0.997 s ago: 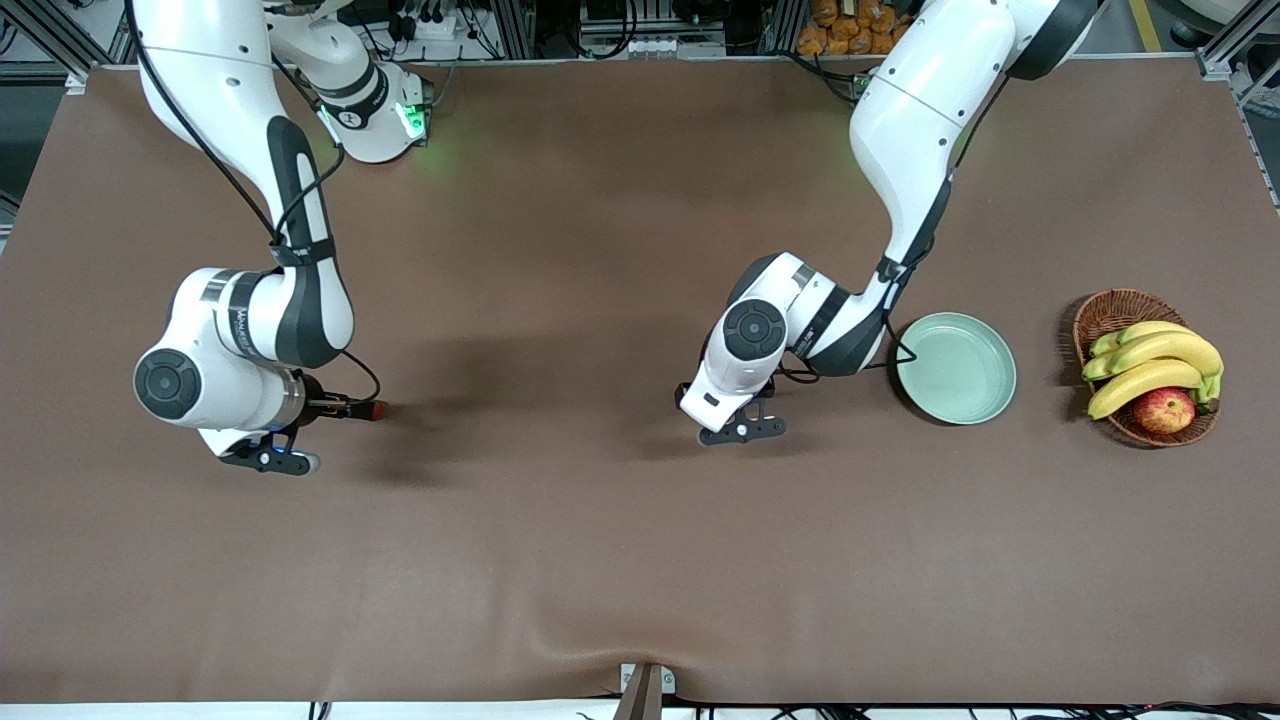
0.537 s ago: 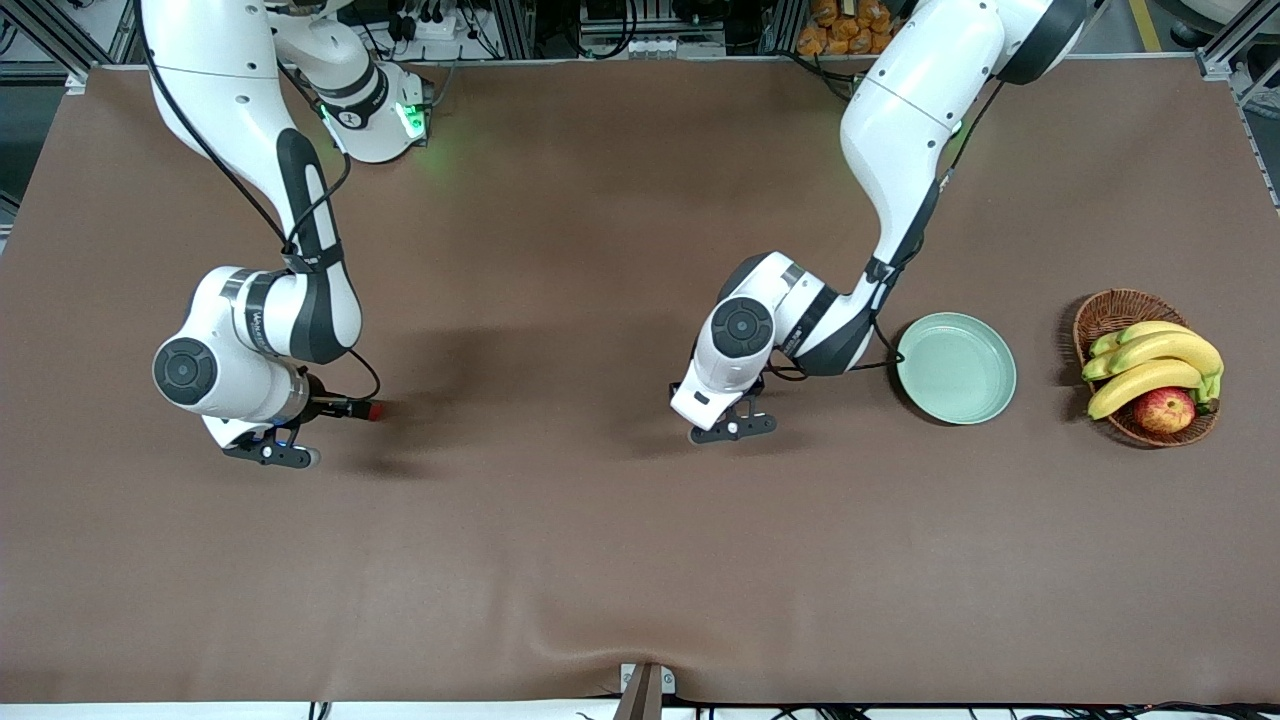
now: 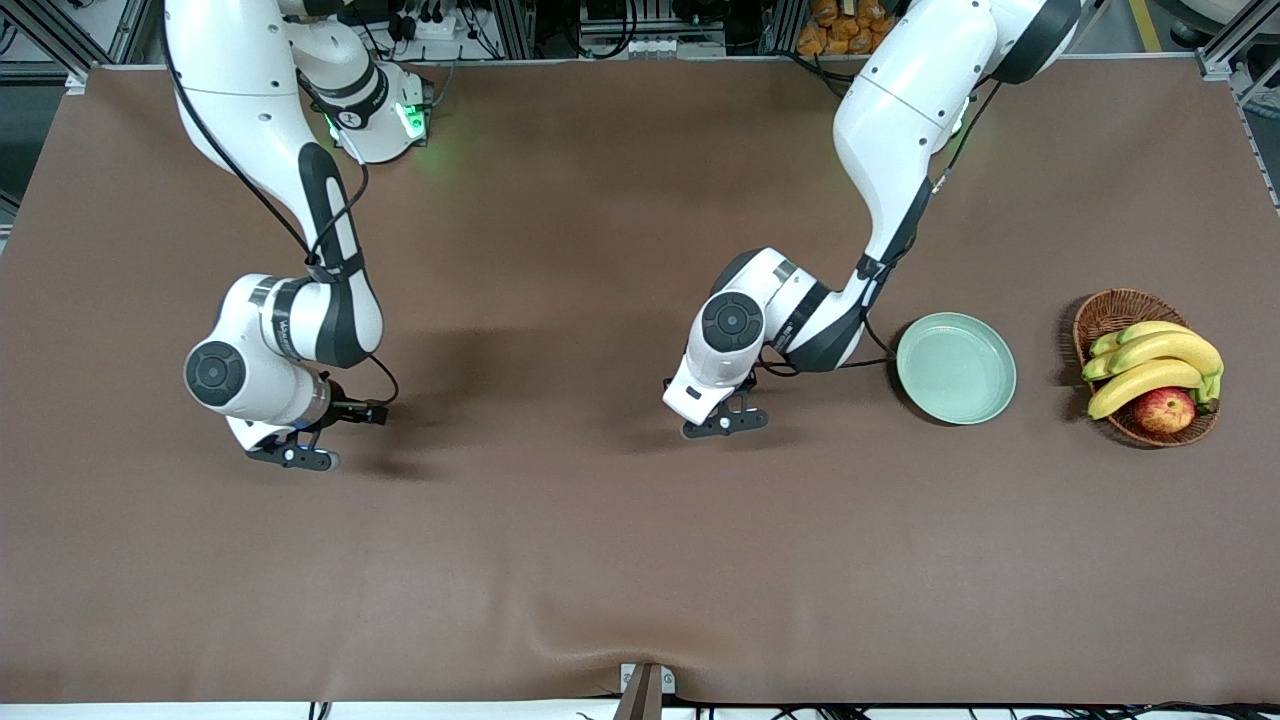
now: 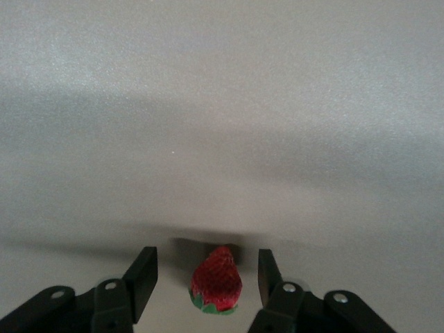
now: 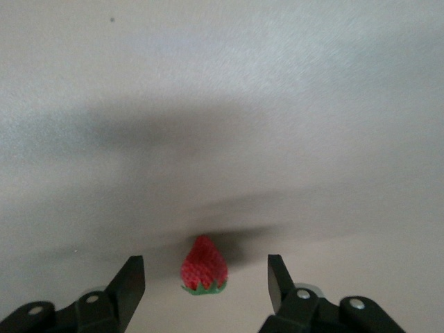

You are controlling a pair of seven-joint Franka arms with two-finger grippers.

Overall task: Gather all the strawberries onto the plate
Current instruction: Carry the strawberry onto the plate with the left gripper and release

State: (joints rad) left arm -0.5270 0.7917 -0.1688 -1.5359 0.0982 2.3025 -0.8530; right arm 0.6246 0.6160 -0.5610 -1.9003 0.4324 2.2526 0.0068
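Firstly, the surroundings. A wide table covered with brown cloth [image 3: 600, 560] carries a round, shallow, pale mint-green plate [image 3: 955, 368] toward the left arm's end. At about three o'clock from the plate in the front view stands a brown wicker basket [image 3: 1100, 308] with yellow bananas [image 3: 1150, 365] and a red-yellow apple [image 3: 1165, 410] in it. Basket and plate are apart from each other. Between the plate and the left gripper [image 3: 725, 421] only bare brown cloth lies, with the left arm's black cable hanging above it.

The left gripper is low over the cloth, at about nine o'clock from the plate in the front view. In the left wrist view a small dark-red strawberry with a green top [image 4: 217, 281] lies on the cloth between the two black fingers [image 4: 142, 281]. The fingers are spread, and a gap shows on each side of the berry.

The right gripper [image 3: 293, 455] is low over the cloth toward the right arm's end of the table, well apart from the plate. In the right wrist view a second small red strawberry [image 5: 204, 267] lies on the cloth between its spread fingers [image 5: 130, 281], not touched by either of them. In the front view both berries are hidden under the grippers.

Compared with one second ago, the right arm's wrist has moved toward the middle of the table, and the left gripper has shifted a little toward the right arm's end. Plate and basket lie as before.
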